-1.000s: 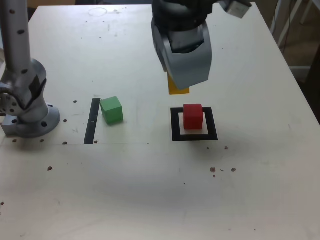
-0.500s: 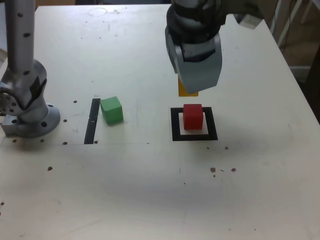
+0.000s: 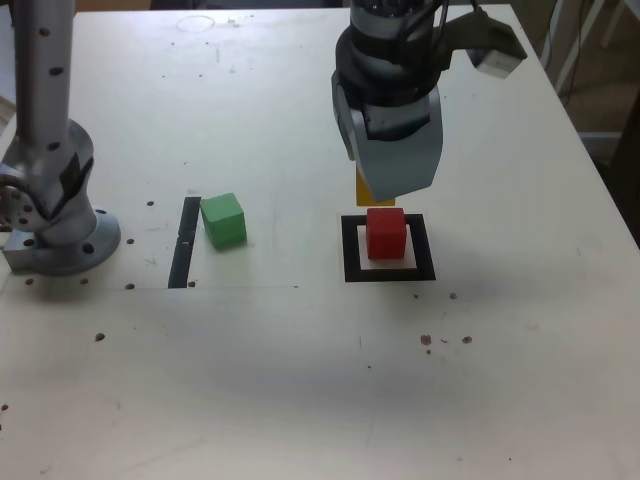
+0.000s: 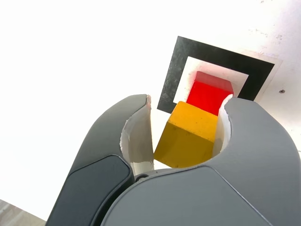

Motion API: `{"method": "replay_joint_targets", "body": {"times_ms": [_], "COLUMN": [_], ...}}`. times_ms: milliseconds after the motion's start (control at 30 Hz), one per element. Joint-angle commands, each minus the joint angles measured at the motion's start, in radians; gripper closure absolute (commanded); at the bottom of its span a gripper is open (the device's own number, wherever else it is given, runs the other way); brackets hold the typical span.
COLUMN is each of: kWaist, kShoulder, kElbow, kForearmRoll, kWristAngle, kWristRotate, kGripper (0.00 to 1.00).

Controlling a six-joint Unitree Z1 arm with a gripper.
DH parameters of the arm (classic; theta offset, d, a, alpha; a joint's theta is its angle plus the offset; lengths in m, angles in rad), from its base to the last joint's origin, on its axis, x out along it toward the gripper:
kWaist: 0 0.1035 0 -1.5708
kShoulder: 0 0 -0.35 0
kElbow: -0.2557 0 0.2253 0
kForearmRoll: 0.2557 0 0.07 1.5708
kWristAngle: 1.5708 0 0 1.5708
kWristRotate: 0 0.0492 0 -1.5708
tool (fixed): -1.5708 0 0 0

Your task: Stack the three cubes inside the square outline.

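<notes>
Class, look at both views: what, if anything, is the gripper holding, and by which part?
The gripper holds the yellow cube by two opposite side faces, between its fingers, lifted above the red cube in the square outline.

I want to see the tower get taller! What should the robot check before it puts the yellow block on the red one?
1. Yellow-orange cube held in the gripper: ok, it sits between the two fingers.
2. Red cube inside the square outline: ok, it stands on the pale centre.
3. Top of the red cube free: ok, nothing rests on it.
4. Yellow-orange cube straight above the red cube: cannot tell; the wrist view shows them close, but the exterior view hides most of the held cube.
5. Green cube out of the way: ok, it sits apart towards the exterior view's left, beside the black strip.
</notes>
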Motion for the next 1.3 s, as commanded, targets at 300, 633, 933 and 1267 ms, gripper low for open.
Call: {"method": "replay_joint_targets", "body": {"times_ms": [300, 633, 933, 1267], "kWaist": [-0.009, -0.010, -0.010, -0.010], "kShoulder": [0.031, 0.058, 0.054, 0.036], "kElbow": [0.013, 0.007, 0.009, 0.014], "kForearmRoll": [-0.046, -0.069, -0.064, -0.055], "kWristAngle": [-0.007, -0.013, -0.006, 0.002], "kWristRotate": [-0.002, -0.002, -0.002, 0.023], "kGripper": [0.49, 0.49, 0.48, 0.21]}}
